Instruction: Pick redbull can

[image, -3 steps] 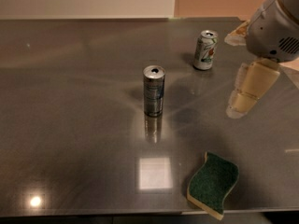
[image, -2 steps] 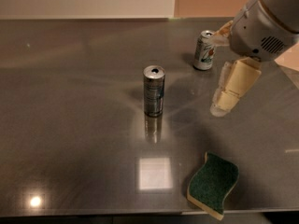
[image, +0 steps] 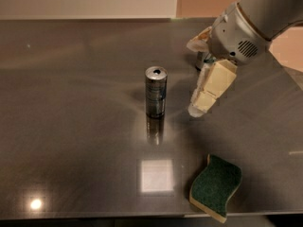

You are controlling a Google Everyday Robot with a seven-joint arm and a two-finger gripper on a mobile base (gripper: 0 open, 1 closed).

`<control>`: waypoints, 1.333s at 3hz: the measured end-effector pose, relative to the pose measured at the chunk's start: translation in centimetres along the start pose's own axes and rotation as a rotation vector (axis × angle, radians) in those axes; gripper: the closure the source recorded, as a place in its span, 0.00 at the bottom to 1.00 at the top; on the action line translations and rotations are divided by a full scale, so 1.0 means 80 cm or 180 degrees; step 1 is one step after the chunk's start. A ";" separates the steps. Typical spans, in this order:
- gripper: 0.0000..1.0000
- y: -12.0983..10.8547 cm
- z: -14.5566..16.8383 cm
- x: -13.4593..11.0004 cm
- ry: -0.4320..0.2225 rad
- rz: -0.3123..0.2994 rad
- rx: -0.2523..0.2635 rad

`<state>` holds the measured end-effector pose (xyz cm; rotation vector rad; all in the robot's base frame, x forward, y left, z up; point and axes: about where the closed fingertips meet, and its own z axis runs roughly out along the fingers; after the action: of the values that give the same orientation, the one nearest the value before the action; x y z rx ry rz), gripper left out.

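Plainly, item by item:
Redbull can: the redbull can [image: 155, 92] stood upright near the middle of the bench [image: 71, 103], with its silver top and dark tab hole facing up. Its reflection showed on the glossy surface just in front of it.
Gripper: the gripper [image: 193, 78] hung to the right of the can, near it but not touching. One cream finger [image: 208, 89] slanted down toward the bench, and the other sat higher and farther back.
Gripper state: spread wide — nothing was held between the fingers.
Arm: the grey-white arm [image: 246, 27] reached in from the upper right corner.
Sponge: a green sponge [image: 217, 183] with a pale yellow underside lay at the front edge of the bench, right of the can and well apart from it.
Bench surface: dark and glossy — a bright square light patch [image: 156, 175] lay in front of the can.
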<state>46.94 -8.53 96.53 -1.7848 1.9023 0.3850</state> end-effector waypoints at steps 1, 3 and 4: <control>0.00 0.001 0.019 -0.020 -0.0163 -0.0018 -0.0098; 0.00 -0.022 0.062 -0.040 -0.0223 0.0053 -0.0068; 0.00 -0.033 0.083 -0.045 -0.0252 0.0087 -0.0076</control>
<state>50.69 -2.27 93.27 -1.7343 1.8763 0.4828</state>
